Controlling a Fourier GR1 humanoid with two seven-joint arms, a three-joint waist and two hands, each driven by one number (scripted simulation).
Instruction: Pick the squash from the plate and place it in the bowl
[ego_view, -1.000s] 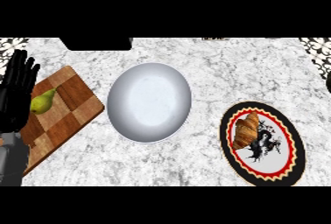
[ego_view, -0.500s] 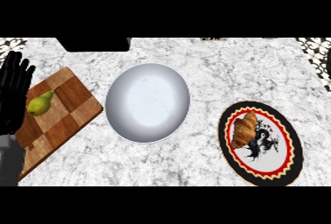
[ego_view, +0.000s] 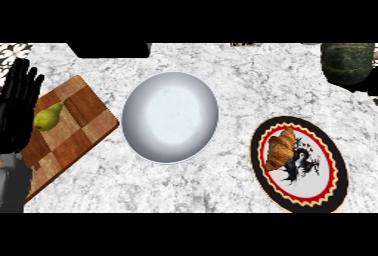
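A white bowl (ego_view: 171, 117) sits at the middle of the marble counter. To its right lies a round plate (ego_view: 325, 192) with a red, black and cream rim. A brown croissant (ego_view: 280, 148) rests on the plate's left part, and no squash is on it. A dark green, rounded, ribbed object (ego_view: 347, 62) shows at the upper right, cut off by the view's edge; it is the squash. My left hand (ego_view: 18, 107) rests open at the left edge, fingers up, beside the cutting board. My right hand is partly in view at the right edge.
A checkered wooden cutting board (ego_view: 74, 135) lies left of the bowl with a green pear (ego_view: 47, 117) on it. A dark block (ego_view: 111, 50) sits at the counter's far edge, upper left. Bare marble shows between the bowl and the plate.
The dark green rounded object has come into view at the upper right. My left hand has shifted slightly along the left edge. The bowl, the plate and the board have stayed put.
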